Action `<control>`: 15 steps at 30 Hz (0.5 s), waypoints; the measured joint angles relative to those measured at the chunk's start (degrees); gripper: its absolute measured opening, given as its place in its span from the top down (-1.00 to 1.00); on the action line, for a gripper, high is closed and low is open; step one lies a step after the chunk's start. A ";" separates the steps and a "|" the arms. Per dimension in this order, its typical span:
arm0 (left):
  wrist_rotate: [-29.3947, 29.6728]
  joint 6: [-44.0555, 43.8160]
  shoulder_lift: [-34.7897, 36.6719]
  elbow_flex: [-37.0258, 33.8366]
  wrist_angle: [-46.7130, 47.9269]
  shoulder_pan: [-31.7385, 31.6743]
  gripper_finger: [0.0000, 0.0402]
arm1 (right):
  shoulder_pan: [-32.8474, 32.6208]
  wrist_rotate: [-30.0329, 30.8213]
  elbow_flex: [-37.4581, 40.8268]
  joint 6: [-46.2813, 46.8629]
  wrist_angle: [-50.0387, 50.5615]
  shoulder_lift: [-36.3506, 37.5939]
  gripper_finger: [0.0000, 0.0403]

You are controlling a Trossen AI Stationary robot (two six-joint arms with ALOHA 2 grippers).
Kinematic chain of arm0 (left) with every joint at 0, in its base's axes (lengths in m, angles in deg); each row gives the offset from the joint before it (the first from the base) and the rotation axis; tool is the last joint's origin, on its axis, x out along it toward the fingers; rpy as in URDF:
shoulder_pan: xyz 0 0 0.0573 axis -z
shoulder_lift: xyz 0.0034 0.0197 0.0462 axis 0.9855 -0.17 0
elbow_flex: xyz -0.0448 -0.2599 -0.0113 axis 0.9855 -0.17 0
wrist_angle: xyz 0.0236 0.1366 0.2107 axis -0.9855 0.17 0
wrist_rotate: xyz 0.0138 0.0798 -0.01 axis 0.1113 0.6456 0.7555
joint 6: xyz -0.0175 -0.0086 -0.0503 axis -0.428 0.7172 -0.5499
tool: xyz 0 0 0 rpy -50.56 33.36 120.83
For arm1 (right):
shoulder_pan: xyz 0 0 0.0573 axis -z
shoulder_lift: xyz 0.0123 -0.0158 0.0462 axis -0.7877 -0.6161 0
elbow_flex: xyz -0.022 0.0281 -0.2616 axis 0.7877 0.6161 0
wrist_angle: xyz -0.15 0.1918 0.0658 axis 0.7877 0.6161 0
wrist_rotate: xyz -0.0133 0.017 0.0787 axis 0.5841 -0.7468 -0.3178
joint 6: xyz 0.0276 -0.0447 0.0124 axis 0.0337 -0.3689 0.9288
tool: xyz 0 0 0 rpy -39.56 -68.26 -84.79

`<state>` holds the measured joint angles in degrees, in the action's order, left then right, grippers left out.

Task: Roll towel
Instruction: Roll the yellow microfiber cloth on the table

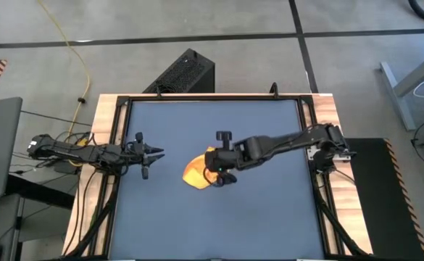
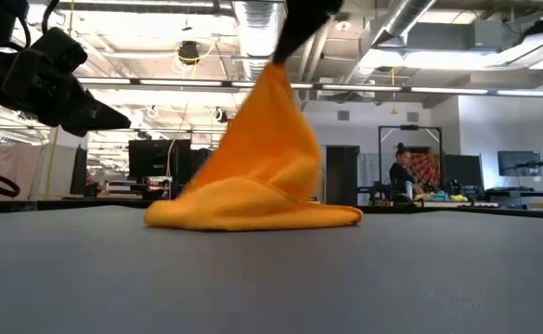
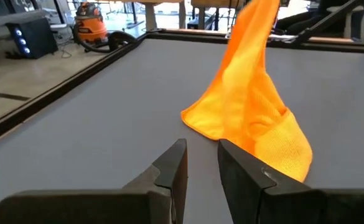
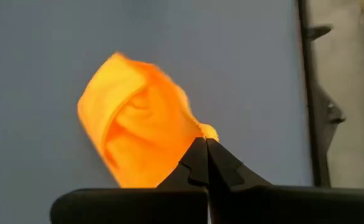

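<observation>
One towel: yellow-orange cloth, towel (image 1: pixel 196 172), near mid-table, slightly toward the left arm's side; shown also in low view (image 2: pixel 257 176) and both wrist views (image 3: pixel 251 112) (image 4: pixel 138 130).
Towel shape: one corner pulled up to a peak, rest draped down in a cone; lower edge bunched on the tabletop (image 1: pixel 255 217).
Towel contact: base rests on tabletop; peak is off the surface, held from above.
R gripper: right gripper (image 4: pixel 205 144) directly over the towel; fingers pressed together, no gap visible, pinching the raised corner of the cloth at the tips.
R gripper, overhead: (image 1: pixel 222 170) at the towel's right edge, arm reaching in from the table's right side.
R gripper, low view: dark fingers enter from above at the peak of the cloth (image 2: pixel 294 23).
L gripper: left gripper (image 3: pixel 201 160) partly open, narrow gap between fingers; nothing between them, touching nothing.
L gripper position: (image 1: pixel 154 153) to the towel's left, near but apart from it, above tabletop, pointed toward the cloth.
Table frame: wooden border w/ dark rail (image 1: pixel 117 138) around blue-grey surface.
Bkgd: person (image 2: pixel 403 172) standing far back in room, low view.
</observation>
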<state>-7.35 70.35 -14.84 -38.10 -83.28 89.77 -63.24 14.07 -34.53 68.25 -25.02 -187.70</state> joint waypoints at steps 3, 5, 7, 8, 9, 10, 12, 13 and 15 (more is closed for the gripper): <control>-1.31 -0.33 0.00 0.00 0.00 -0.01 0.60 | 1.05 0.00 -2.84 -3.31 0.22 0.00 0.96; -1.83 0.05 0.00 0.00 0.00 0.01 0.60 | 1.84 0.17 -4.86 -6.27 -0.04 -0.02 0.96; -2.03 0.12 0.00 0.00 -0.02 0.01 0.60 | 2.99 1.31 -7.54 -8.51 -0.85 -0.02 0.96; -2.05 0.16 0.00 0.00 -0.01 0.01 0.60 | 3.72 1.44 -9.15 -9.38 -1.19 -0.02 0.96; -2.06 0.16 0.00 0.01 -0.01 0.01 0.60 | 4.43 1.43 -10.89 -10.01 -1.60 -0.02 0.96; -2.07 0.02 0.00 0.00 -0.01 0.01 0.60 | 5.14 1.44 -12.63 -10.21 -1.74 -0.02 0.96; -2.32 -0.42 0.00 0.00 -0.07 0.01 0.60 | 6.58 1.47 -15.74 -9.88 -1.71 -0.02 0.96; -2.56 -0.75 0.00 0.00 -0.28 0.01 0.60 | 7.33 1.49 -16.93 -9.11 -1.70 0.00 0.96; -3.53 -1.44 0.00 0.00 -1.66 0.01 0.60 | 8.64 1.51 -18.69 -7.01 -1.27 0.00 0.96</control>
<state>-10.89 68.91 -14.84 -38.10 -84.94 89.78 -54.61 15.58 -53.21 61.25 -26.29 -187.70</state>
